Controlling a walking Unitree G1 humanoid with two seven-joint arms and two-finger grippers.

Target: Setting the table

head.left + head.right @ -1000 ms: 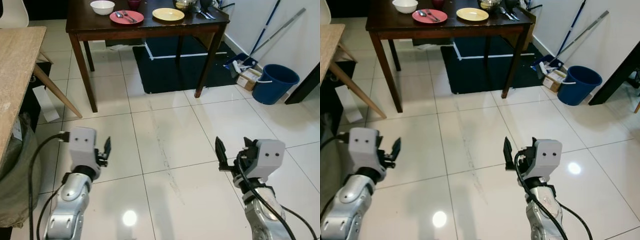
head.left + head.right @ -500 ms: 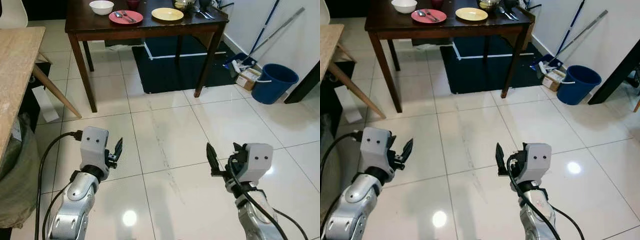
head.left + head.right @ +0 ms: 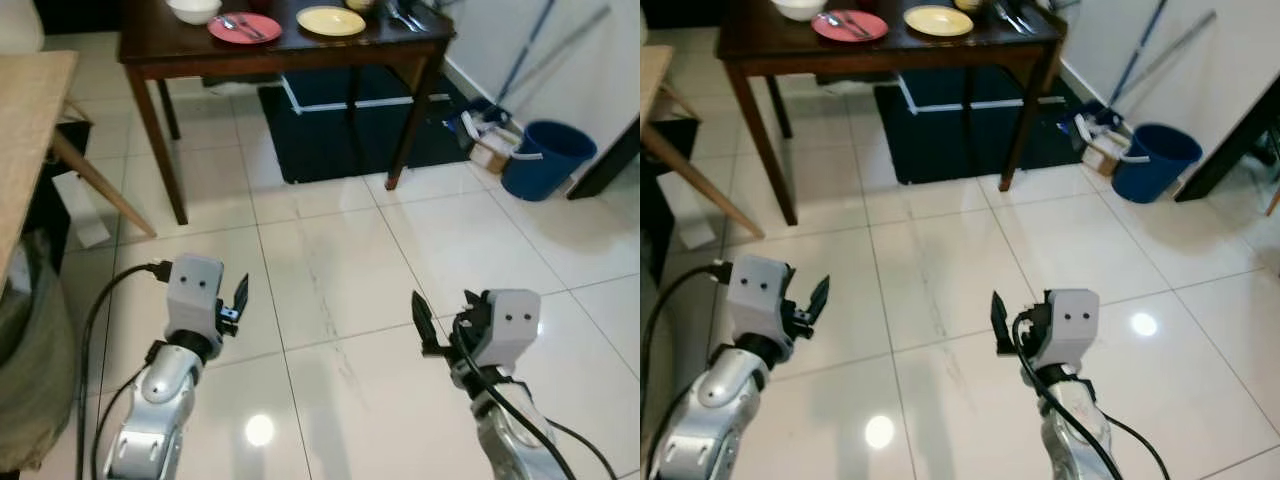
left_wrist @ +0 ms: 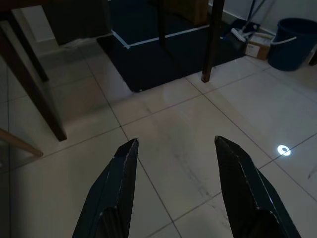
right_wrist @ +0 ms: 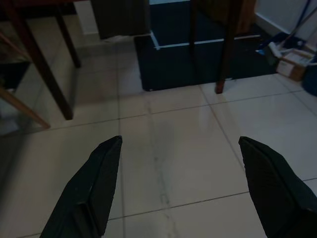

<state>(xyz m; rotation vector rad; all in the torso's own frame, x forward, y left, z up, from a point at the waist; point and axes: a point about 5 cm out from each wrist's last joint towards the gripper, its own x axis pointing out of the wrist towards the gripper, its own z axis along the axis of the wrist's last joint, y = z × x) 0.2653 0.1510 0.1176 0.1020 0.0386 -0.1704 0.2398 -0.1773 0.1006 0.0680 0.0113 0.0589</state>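
A dark wooden table (image 3: 160, 42) stands at the far side of the room. On it sit a white bowl (image 3: 195, 9), a red plate (image 3: 244, 27) with cutlery across it, and a yellow plate (image 3: 331, 20); more utensils (image 3: 403, 16) lie at its right end. Both arms are raised over the white tiled floor, well short of the table. My left gripper (image 3: 236, 302) is open and holds nothing, and its wrist view shows its fingertips (image 4: 130, 147) spread above bare tiles. My right gripper (image 3: 443, 320) is open and empty too, fingers (image 5: 106, 153) wide apart.
A dark mat (image 3: 340, 120) lies under the table. By the right wall are a blue bucket (image 3: 545, 160), a small box (image 3: 487, 152) and leaning mop handles (image 3: 540, 50). A light wooden table (image 3: 25, 130) and a grey-green bag (image 3: 25, 370) flank my left.
The whole picture has shifted and blurred slightly, so the camera has moved. Since a second ago both arms have drawn inward a little. Both grippers have stayed open.
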